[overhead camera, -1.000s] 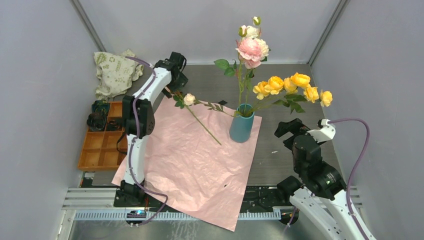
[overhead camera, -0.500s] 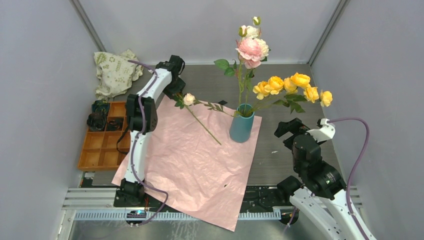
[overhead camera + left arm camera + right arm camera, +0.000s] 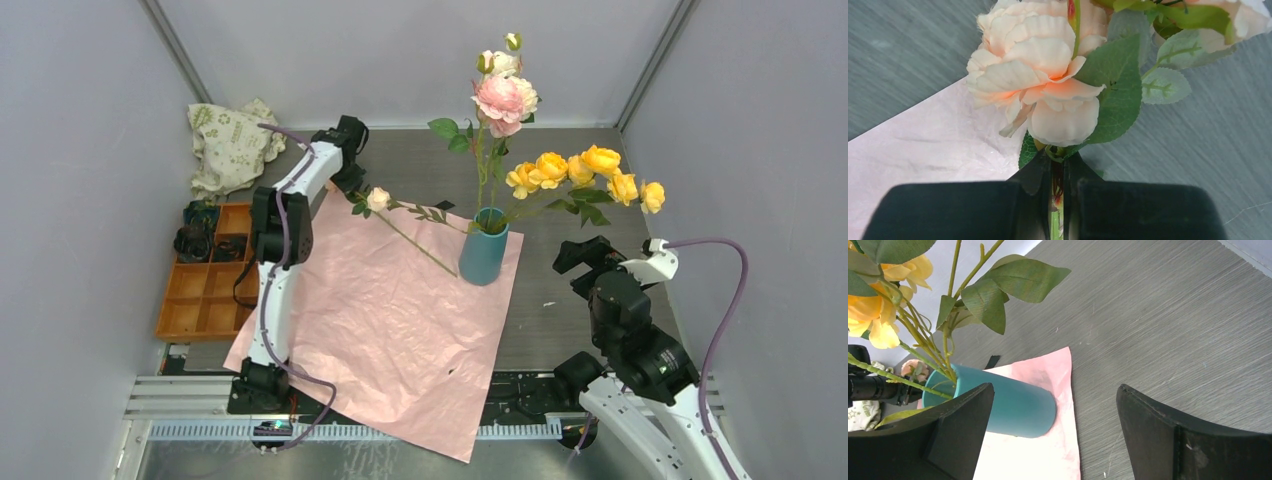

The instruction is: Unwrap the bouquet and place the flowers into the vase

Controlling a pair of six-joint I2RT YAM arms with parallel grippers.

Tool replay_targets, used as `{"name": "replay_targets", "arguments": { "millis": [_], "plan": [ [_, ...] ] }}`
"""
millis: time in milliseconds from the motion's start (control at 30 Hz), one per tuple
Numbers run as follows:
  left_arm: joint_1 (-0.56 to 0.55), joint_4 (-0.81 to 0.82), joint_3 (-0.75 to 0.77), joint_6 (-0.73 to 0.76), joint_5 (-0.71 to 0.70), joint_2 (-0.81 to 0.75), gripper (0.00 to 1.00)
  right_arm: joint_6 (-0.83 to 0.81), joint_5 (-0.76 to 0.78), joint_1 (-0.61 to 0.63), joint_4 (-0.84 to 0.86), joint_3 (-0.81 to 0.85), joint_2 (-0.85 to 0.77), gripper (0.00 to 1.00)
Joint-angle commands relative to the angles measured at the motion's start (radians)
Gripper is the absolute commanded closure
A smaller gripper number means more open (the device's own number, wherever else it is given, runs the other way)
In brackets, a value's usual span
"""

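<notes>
Top view: the left gripper (image 3: pixel 352 182) has come down on the last loose flower (image 3: pixel 377 199), which lies on the pink paper (image 3: pixel 400 340) at ten o'clock from the vase (image 3: pixel 482 252).

Left wrist view: its jaws have just clamped the stem under the peach head (the grip looks firm), so I judge lifting it to the vase comes next.

Right wrist view: the right gripper (image 3: pixel 1053 390) gapes empty, with the vase at nine o'clock.

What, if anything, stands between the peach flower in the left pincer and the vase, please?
A cream rose on a leafy stem leans out of the vase between them. The left pincer is shut on the peach flower stem; the vase mouth already holds pink flowers and yellow flowers, which may crowd it.
</notes>
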Motion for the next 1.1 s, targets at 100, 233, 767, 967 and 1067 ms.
{"name": "replay_targets", "arguments": {
  "millis": [100, 233, 767, 967, 1067],
  "plan": [
    [0.002, 0.071, -0.105, 0.092, -0.069, -0.29, 1.0, -0.004, -0.01, 0.0, 0.018, 0.06, -0.014, 0.02],
    [0.003, 0.104, -0.163, 0.148, -0.114, -0.466, 1.0, -0.013, -0.021, 0.0, 0.013, 0.084, -0.021, 0.02],
    [-0.015, 0.479, -0.391, 0.569, 0.281, -1.116, 1.0, -0.111, -0.304, 0.0, 0.001, 0.384, 0.134, 0.12],
    [-0.016, 0.4, -0.313, 0.639, 0.556, -1.272, 1.0, -0.164, -0.55, -0.001, -0.009, 0.56, 0.281, 0.17],
    [-0.015, 0.362, -0.281, 0.621, 0.643, -1.333, 0.99, -0.159, -0.694, -0.001, 0.013, 0.62, 0.348, 0.19]
  ]
}}
